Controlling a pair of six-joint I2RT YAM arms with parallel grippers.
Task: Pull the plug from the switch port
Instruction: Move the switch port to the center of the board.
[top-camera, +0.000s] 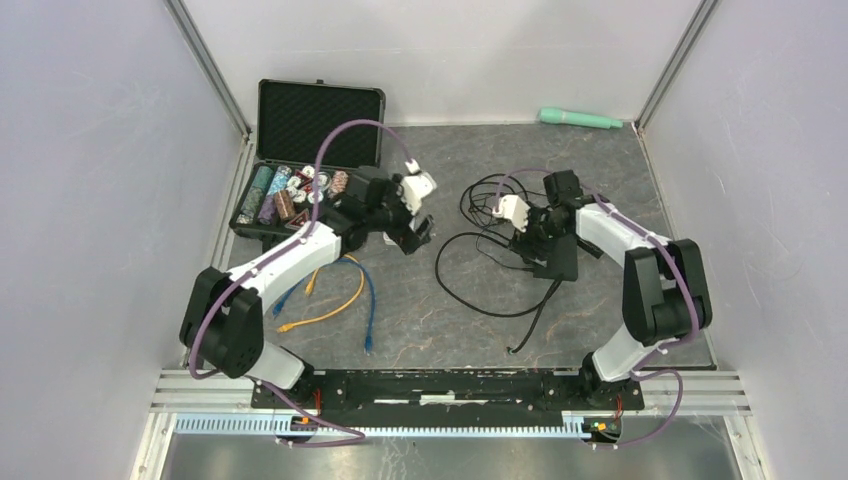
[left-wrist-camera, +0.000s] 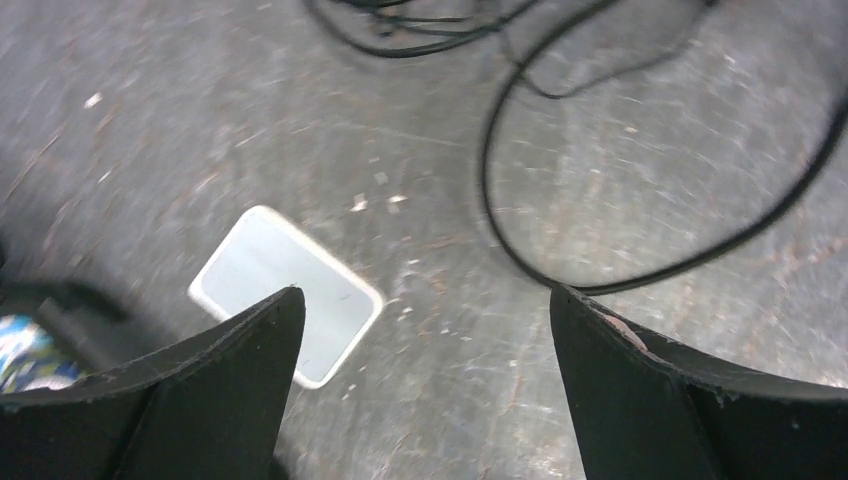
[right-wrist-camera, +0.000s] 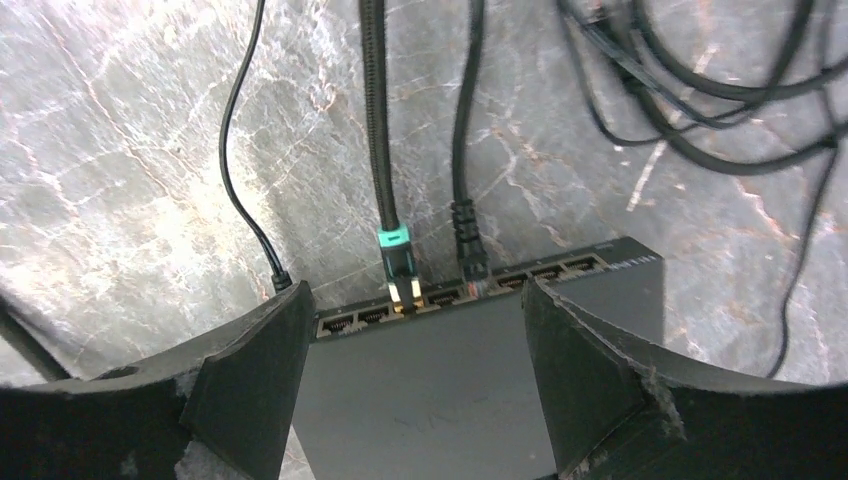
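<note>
grey marbled tabletop fills the right wrist view; right gripper, lower middle, is spread wide over the flat black network switch and grips nothing; just beyond, mid-frame, the teal-collared braided plug and a black plug both sit in their ports, so nothing is pulled yet; left gripper is likewise wide and empty, above a white rounded card; grasping and pulling are left.

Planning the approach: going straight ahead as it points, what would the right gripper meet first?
Likely the teal-collared plug in the switch, with the black plug just beside it; the open right gripper frames both. Depth is unclear.
</note>
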